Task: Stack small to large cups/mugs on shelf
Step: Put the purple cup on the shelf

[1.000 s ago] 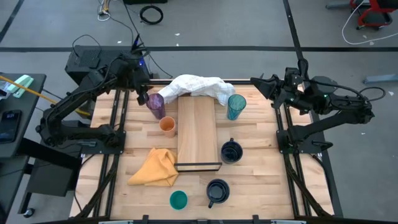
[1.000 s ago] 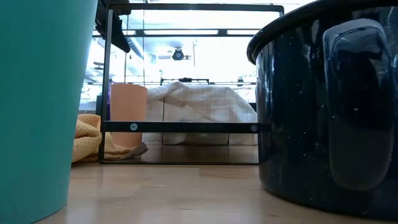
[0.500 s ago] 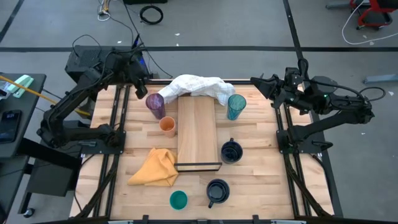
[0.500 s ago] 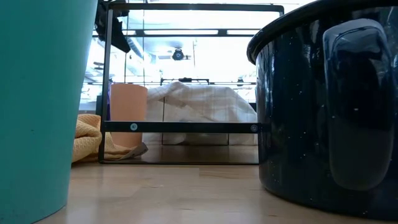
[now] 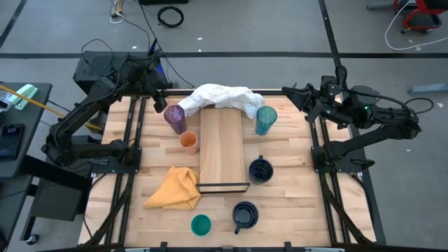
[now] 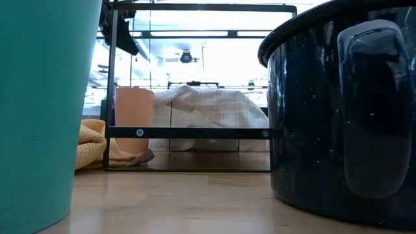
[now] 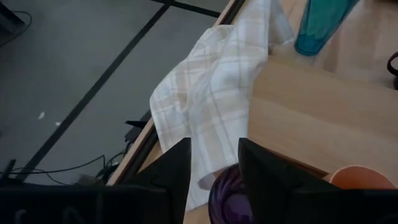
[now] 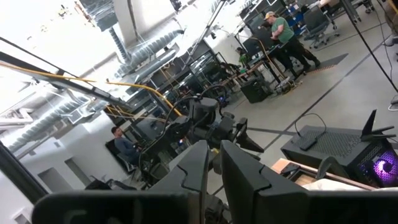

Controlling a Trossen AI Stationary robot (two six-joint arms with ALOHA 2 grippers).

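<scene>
Beneath the white cloth (image 5: 218, 97), shelf's (image 5: 222, 148) far end.

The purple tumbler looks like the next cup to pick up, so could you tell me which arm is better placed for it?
Probably the left: the left gripper hangs beside the purple tumbler, fingers open, while the right gripper waits beyond the teal tumbler.
</scene>
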